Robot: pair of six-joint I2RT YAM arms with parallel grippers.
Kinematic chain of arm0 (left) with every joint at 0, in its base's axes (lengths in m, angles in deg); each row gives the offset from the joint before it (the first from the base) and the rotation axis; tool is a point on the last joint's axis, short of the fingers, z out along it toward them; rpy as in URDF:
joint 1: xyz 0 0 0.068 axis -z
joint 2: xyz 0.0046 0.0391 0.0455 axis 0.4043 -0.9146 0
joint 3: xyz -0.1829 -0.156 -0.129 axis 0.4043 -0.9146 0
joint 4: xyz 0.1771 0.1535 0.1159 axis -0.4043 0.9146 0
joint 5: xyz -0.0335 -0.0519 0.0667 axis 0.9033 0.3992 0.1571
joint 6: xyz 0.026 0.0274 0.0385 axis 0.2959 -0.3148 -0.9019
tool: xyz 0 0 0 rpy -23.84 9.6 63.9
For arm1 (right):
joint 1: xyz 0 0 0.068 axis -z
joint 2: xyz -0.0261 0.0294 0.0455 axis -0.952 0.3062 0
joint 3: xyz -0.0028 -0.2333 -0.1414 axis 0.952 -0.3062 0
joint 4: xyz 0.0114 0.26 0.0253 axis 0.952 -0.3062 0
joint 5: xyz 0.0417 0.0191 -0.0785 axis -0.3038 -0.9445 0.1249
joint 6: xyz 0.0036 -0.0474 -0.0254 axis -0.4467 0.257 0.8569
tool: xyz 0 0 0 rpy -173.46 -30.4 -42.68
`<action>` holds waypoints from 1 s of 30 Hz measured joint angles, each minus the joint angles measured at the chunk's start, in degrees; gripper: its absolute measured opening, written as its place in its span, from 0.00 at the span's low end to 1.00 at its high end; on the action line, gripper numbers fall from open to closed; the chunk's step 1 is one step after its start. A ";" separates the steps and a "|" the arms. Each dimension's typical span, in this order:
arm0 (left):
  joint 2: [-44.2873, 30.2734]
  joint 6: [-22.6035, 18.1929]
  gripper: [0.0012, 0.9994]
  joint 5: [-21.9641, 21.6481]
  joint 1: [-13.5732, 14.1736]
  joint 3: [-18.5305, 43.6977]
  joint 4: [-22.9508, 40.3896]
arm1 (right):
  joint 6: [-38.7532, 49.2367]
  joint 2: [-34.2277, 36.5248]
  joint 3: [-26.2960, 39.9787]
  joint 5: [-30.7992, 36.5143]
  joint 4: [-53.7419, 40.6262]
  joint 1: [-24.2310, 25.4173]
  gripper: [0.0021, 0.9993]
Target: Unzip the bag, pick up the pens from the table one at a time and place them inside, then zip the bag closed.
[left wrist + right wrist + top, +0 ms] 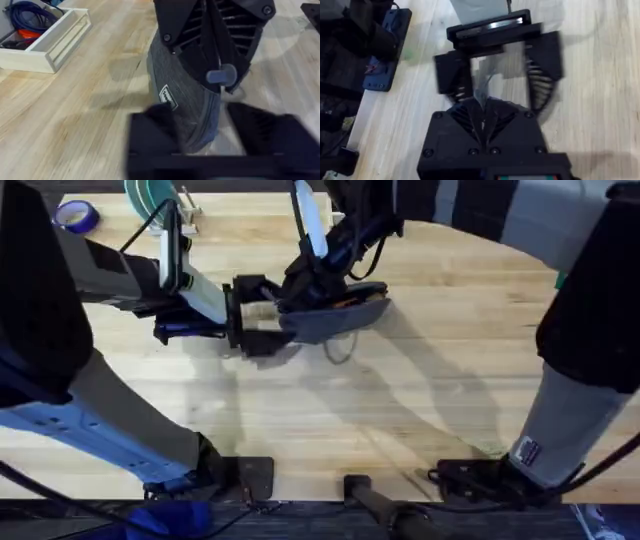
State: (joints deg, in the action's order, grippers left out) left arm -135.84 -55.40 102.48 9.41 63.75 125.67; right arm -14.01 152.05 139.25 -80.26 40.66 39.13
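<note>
The blue-grey bag (335, 318) hangs above the table (400, 410) at the middle back. My left gripper (250, 318) stands open, its fingers (152, 135) straddling the bag's left end (187, 110) with a gap on one side. Coming from above, my right gripper (318, 278) has its fingers (210, 35) pinched together on the bag's top; a small blue-grey zipper pull (222, 75) pokes out under them. A thin orange streak (345, 302), apparently one of the pens, lies along the bag's upper edge. In the right wrist view my own fingertips (484, 117) meet at the small zipper pull.
A roll of blue tape (75, 215) sits at the back left. A white wooden tray (50, 42) holds blue cable. A thin cord loop (340, 352) lies just in front of the bag.
</note>
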 joint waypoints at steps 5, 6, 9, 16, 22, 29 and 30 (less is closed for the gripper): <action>0.00 -0.15 0.07 -0.02 0.00 0.00 -0.16 | 0.00 0.00 0.00 -0.02 -0.01 0.00 0.03; 0.00 -0.15 0.05 -0.02 0.00 0.00 -0.14 | -0.01 0.00 0.00 -0.02 -0.02 0.00 0.03; 0.00 -0.14 0.04 -0.02 0.00 0.00 -0.03 | -0.02 0.00 0.00 -0.04 -0.03 0.00 0.03; 0.00 -0.14 0.04 -0.04 0.00 0.00 -0.01 | -0.02 0.00 0.00 -0.26 -0.70 0.00 0.03; 0.00 -0.14 0.04 -0.04 0.00 0.00 -0.01 | -0.02 0.00 0.00 -0.31 -0.85 0.01 0.03; 0.00 -0.14 0.04 -0.06 0.00 0.00 -0.03 | -1.02 0.00 0.00 -0.13 -0.87 0.54 0.03; 0.00 -0.14 0.04 -0.06 0.00 0.00 -0.03 | -1.12 0.00 0.00 -0.13 -0.90 0.71 0.03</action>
State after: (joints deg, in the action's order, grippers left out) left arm -135.84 -55.53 102.42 9.41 63.75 125.64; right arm -15.13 152.05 139.25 -80.40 39.76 39.84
